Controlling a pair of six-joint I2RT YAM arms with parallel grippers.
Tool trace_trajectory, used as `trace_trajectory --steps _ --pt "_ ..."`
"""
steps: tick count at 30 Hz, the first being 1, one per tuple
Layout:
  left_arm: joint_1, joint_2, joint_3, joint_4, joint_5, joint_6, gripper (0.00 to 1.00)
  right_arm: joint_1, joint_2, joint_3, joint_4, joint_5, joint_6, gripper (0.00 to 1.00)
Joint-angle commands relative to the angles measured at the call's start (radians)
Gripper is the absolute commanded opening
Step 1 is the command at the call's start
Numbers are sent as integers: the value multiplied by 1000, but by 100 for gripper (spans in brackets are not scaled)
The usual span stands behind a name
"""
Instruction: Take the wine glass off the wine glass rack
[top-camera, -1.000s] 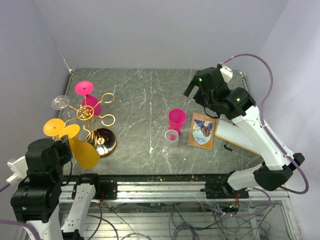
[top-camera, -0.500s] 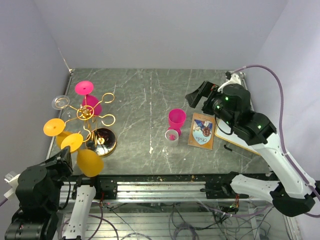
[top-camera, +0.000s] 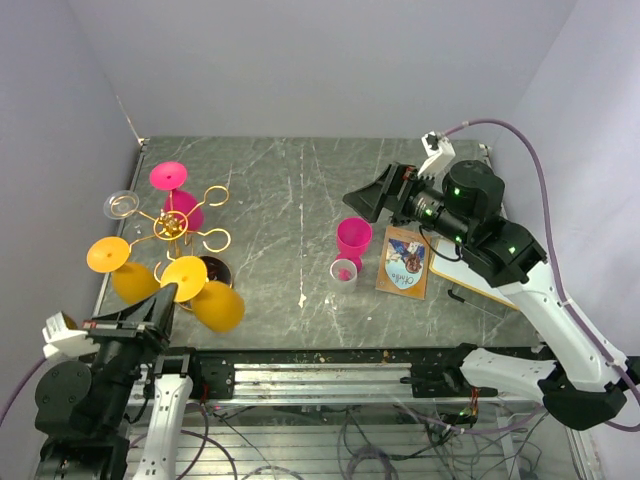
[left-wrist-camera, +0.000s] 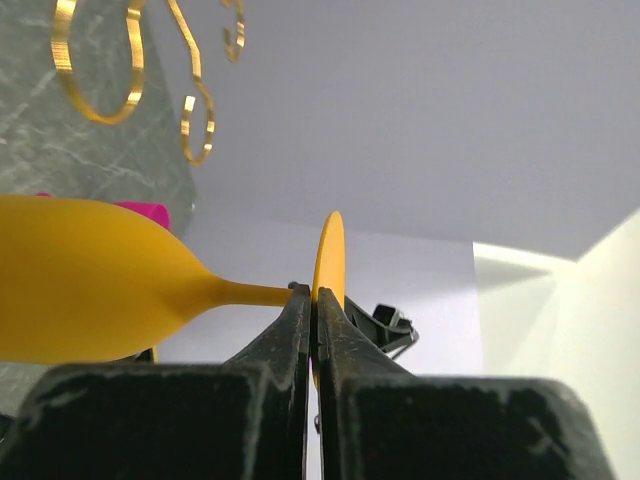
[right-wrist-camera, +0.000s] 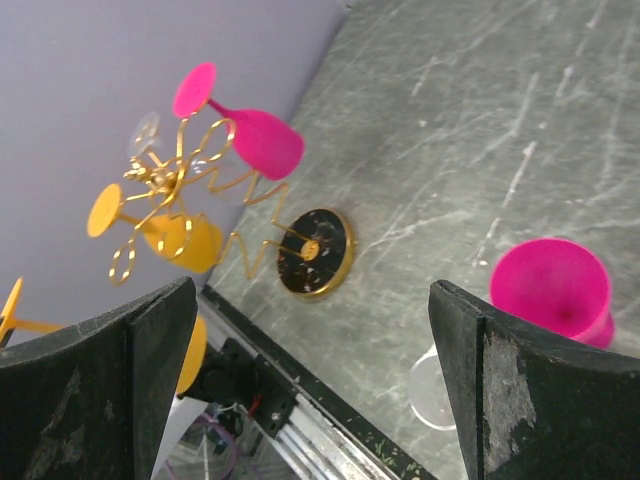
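Overhead and right-wrist views (looking leftward) share the rack (top-camera: 172, 227)

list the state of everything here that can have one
wine glass rack, upright
orange wine glass, off the rack, tilted
left gripper, shut on that glass's foot
second orange glass, hanging on the rack
pink wine glass, hanging on the rack
clear glass, on the rack
right gripper, open, empty
pink cup, upright, mouth up
small clear cup, upright
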Motion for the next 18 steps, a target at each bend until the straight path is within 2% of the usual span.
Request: trace_trajectory --steps 1,9,12,15,18 --pt "-6 -4 -76 332 197 58 7 -4 2 -27 108 -140 38 100" --pt "-6 120 -198 938 471 70 7 -4 9 -83 298 -262 71 100" --pt "-7 193 -185 1133 532 96 7 -4 2 -117 403 -309 119 100" --pt "-6 247 -149 1246 557 132 7 -2 -19 -197 563 -335 198 100" --pt "-6 272 -172 1427 561 67 7 -2 -28 -265 747 -361 276 100"
